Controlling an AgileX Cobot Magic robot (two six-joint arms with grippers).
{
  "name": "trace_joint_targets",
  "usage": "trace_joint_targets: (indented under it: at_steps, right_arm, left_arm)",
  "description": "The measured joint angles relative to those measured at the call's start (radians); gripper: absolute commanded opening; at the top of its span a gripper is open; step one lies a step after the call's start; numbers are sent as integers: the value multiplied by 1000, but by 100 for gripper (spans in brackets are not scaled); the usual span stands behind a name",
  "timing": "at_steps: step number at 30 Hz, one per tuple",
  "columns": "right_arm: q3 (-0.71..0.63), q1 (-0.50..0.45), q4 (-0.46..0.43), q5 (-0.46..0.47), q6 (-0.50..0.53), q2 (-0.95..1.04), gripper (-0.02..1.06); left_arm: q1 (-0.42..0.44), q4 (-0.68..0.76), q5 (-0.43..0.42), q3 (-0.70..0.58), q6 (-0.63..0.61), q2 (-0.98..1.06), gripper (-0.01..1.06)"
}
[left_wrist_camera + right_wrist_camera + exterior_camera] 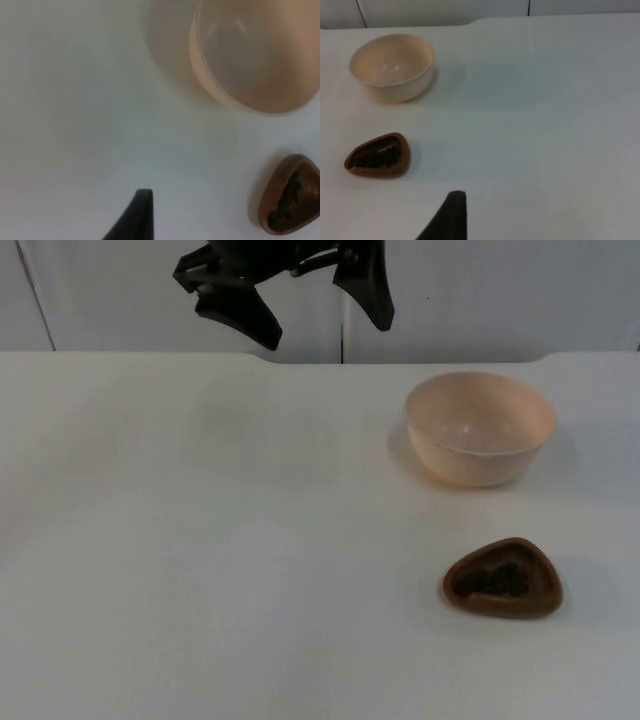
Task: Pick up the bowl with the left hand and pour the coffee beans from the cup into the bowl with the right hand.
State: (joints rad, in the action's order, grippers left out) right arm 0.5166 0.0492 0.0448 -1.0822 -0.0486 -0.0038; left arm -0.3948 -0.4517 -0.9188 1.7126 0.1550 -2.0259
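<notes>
A pale peach bowl point(480, 428) point(255, 55) point(392, 67) stands empty and upright on the white table at the far right. Nearer the front sits a small brown cup point(503, 578) point(290, 200) point(377, 156), rounded-triangular in shape, with dark coffee beans inside. My left gripper point(327, 332) hangs open above the table's far edge, left of the bowl and apart from it, holding nothing. One of its fingertips point(139, 210) shows in the left wrist view. My right gripper point(451, 216) waits well away from both objects, with bowl and cup ahead of it.
The white table point(200, 540) stretches bare to the left and front of the bowl and cup. A grey partition wall point(500, 290) closes off the far edge.
</notes>
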Motion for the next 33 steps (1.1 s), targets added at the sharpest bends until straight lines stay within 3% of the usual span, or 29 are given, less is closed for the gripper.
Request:
trace_joint_targets:
  at_steps: [5,14,21,28,33]
  right_arm:
    - [0,0,0,0,0,0,105]
    - [0,0,-12,0,5,0,105]
    - [0,0,-23,0,16,0,105]
    - [0,0,-25,0,20,0,105]
    - [0,0,-25,0,20,0,105]
  left_arm:
    - [-29,15,55,2,-50,-15,104]
    - [-43,68,67,36,-170,-112,102]
    - [-68,91,68,157,-238,-208,100]
    - [-114,200,55,311,-362,-306,100]
    - [-121,223,-9,446,-432,-413,100]
